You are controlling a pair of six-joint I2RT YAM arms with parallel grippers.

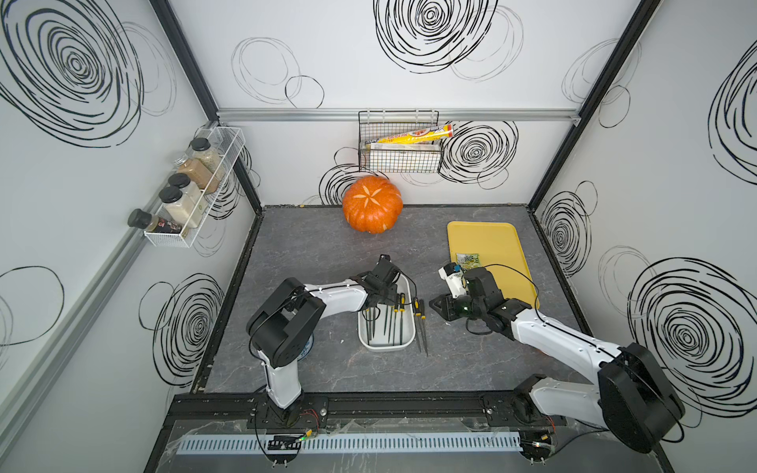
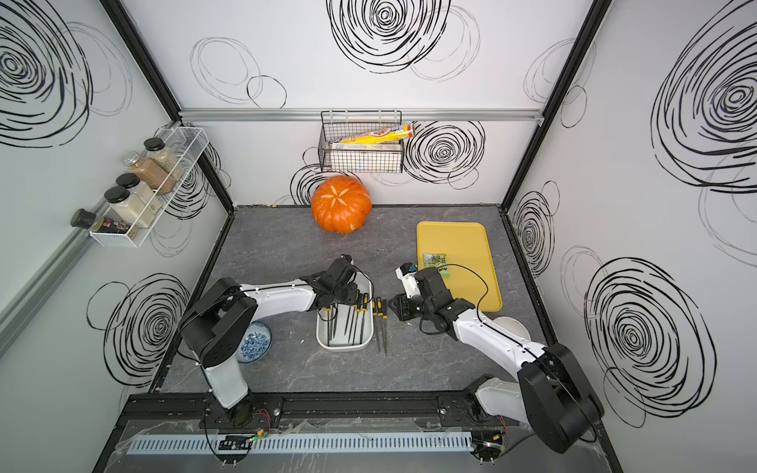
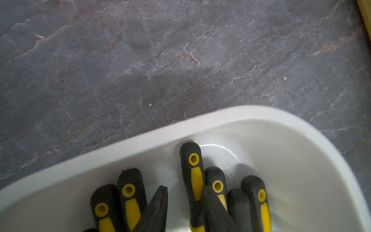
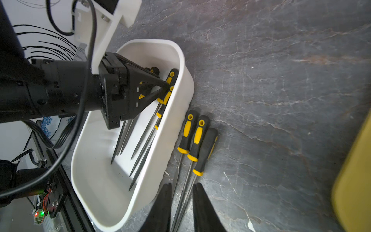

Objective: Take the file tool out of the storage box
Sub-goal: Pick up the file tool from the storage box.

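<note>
Our left gripper (image 3: 184,190) is down in the storage box (image 3: 140,143), jaws apart and straddling one file tool (image 3: 193,170) among crowded handles. As far as we see, it is not yet pinched. If we close off-centre, a neighbouring handle could get caught too, or the box could drag up on the lift. Three loose files (image 4: 192,140) lie just beside the box, and the right gripper (image 4: 182,185) hovers near them, jaws apart, empty.

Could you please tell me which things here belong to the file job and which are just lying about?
Job: storage box, files inside it, files beside it, left claw.
Lying about: pumpkin, yellow tray, snack packet, patterned bowl, spice jars, wire basket.
</note>
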